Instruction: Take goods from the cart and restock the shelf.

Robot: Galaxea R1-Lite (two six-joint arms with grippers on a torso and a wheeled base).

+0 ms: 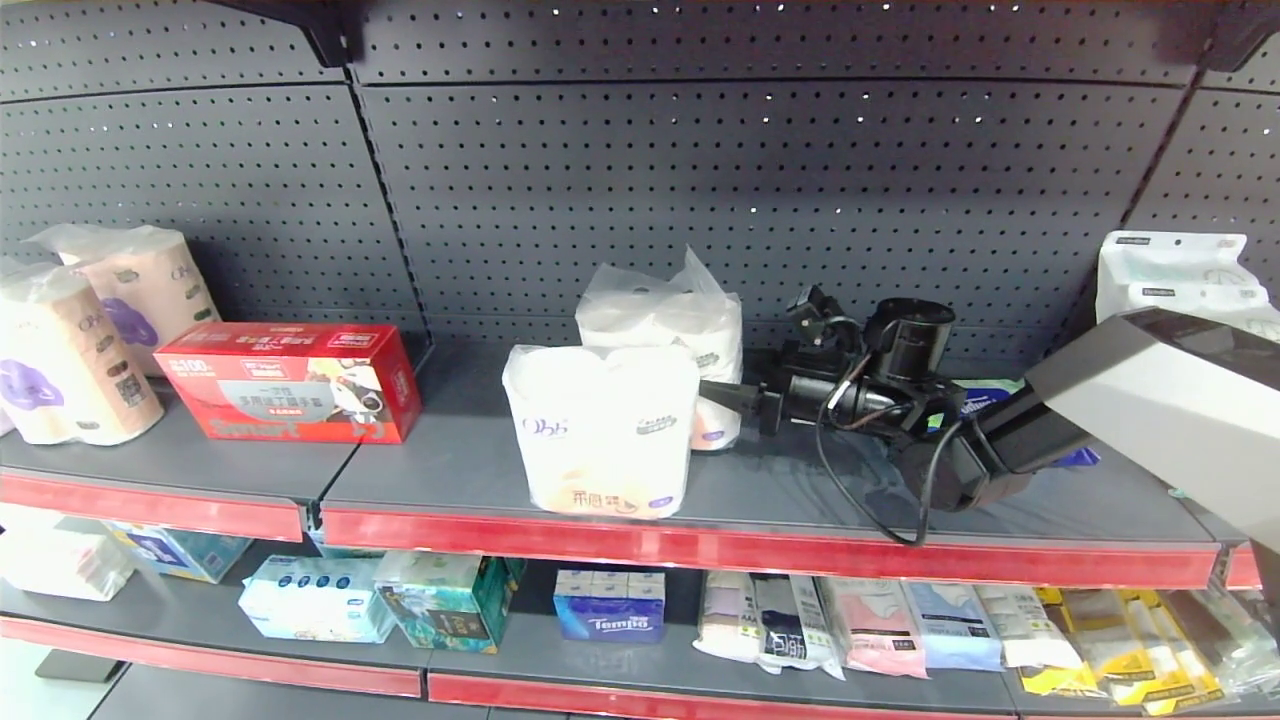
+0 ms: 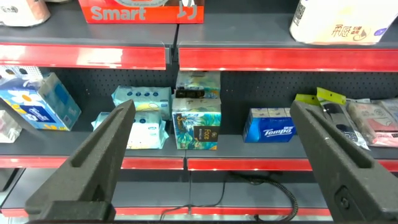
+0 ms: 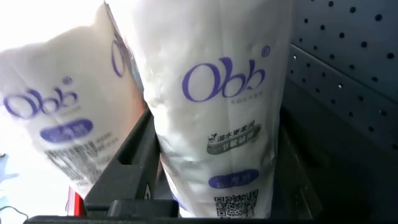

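Toilet-paper pack is sitting gripped in my right claw, so I am reckoning on settling it flat on the shelf behind the front pack before releasing.

Black hand, looping cable, grey forearm

On my screens, the front toilet-roll pack and the rear toilet-roll pack are both wrapped in thin plastic film, shiny and crinkled. I read the red box as coated cardboard with a light sheen. The shelf deck looks like dark metal, matt and smooth, and the back panel has the same matt finish, perforated all over. The red edge strip is glossy. The left gripper has fingers of a matt, faintly grainy dark material.
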